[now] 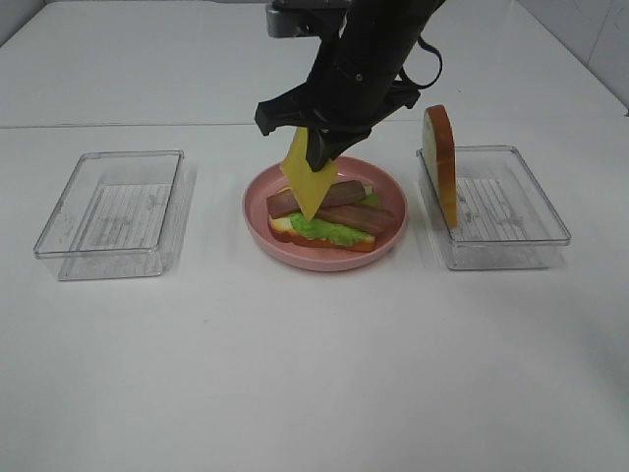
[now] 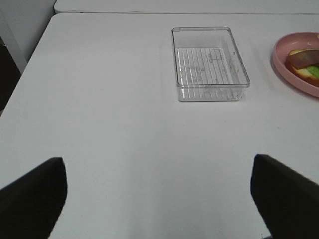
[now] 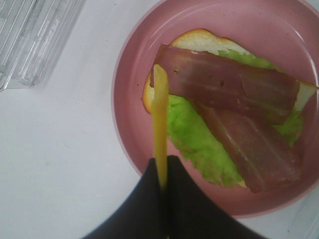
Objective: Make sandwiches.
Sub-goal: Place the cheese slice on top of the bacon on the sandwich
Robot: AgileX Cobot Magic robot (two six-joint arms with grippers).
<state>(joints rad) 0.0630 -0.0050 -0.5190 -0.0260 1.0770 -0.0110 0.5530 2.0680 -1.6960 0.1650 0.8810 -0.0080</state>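
The right gripper (image 1: 316, 155) pinches the cheese (image 1: 308, 180) by one corner — it hangs over the bacon (image 1: 339, 205), lettuce (image 1: 329, 232) and bread on the plate (image 1: 388, 246). The left gripper (image 2: 159, 199) hovers agape, empty.

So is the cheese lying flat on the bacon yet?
No. The cheese hangs on edge, pinched in the right gripper above the bacon, only its lower corner near the strips.

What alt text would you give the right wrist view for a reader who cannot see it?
The right gripper holds a yellow cheese square edge-on above a pink plate. On the plate lies a bread slice topped with green lettuce and two bacon strips. A clear tray shows at one corner.
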